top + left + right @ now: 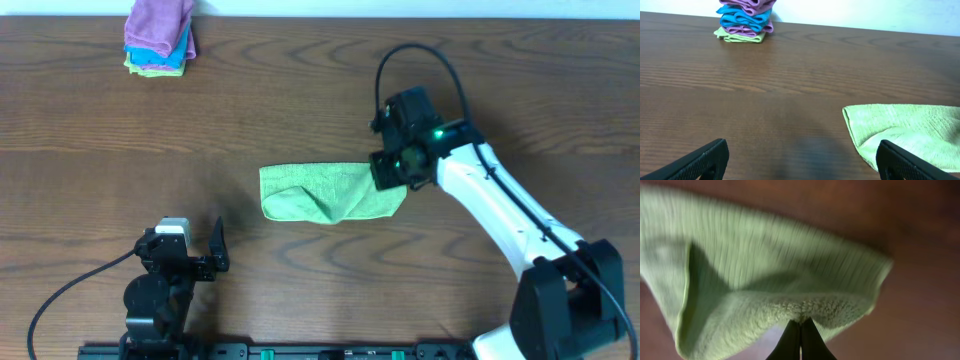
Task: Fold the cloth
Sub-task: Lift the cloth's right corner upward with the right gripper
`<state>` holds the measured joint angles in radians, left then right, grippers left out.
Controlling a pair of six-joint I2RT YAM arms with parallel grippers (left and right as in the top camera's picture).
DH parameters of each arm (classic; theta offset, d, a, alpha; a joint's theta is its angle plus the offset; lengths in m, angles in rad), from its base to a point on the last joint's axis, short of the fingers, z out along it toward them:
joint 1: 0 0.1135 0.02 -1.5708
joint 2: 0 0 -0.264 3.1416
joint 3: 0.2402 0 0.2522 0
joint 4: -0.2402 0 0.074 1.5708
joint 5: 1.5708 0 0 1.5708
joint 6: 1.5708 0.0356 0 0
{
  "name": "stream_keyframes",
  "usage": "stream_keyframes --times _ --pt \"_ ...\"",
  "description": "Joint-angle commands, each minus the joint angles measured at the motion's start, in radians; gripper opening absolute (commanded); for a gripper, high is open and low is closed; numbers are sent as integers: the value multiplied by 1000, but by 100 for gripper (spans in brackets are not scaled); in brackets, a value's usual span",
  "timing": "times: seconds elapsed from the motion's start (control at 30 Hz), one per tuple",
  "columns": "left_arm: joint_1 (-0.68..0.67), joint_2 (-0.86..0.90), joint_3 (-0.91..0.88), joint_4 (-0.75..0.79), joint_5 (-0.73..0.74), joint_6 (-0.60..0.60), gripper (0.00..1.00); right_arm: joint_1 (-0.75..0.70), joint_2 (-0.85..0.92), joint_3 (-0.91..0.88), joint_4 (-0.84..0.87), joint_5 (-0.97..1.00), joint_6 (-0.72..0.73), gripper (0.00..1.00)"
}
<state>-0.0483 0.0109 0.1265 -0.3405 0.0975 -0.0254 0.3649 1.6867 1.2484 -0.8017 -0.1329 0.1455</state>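
Pinching the right edge of the cloth (330,193) with the right pincer (800,335), tips shut tight on a lifted fold of green terry. Bunched into a rumpled band near the middle of the desk (300,110), left part lying flat on the wood. Spread wide and holding nothing, the left pincer (801,162), raised near the cloth's left end, not touching. Far off at the back left corner, a stack of folded cloths (160,42), purple, blue and yellow-green.

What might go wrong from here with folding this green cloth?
The right gripper pinches only a thin edge of the cloth, so it may slip free when pulled. The left gripper is open and apart from the cloth, so nothing pins it; the cloth may drag instead of folding.
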Motion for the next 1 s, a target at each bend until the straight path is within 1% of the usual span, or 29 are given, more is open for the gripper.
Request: stream_keyframes --times 0.0,0.27,0.43,0.57,0.73,0.93,0.97 --pt "4 -5 -21 -10 -11 0 95 -51 2 18 41 37 -12 1" --pt "4 -5 -21 -10 -11 0 95 -127 40 20 227 9 -12 1" --pt "4 -5 -21 -10 -11 0 95 -135 125 44 358 -53 -11 1" --pt "4 -5 -21 -10 -11 0 95 -134 230 117 407 -94 -11 1" --pt "4 -5 -21 -10 -11 0 95 -134 354 240 422 -104 -11 1" --pt "4 -5 -21 -10 -11 0 95 -134 438 317 480 -103 -11 1" --pt "4 -5 -21 -10 -11 0 95 -134 447 319 495 -103 -11 3"
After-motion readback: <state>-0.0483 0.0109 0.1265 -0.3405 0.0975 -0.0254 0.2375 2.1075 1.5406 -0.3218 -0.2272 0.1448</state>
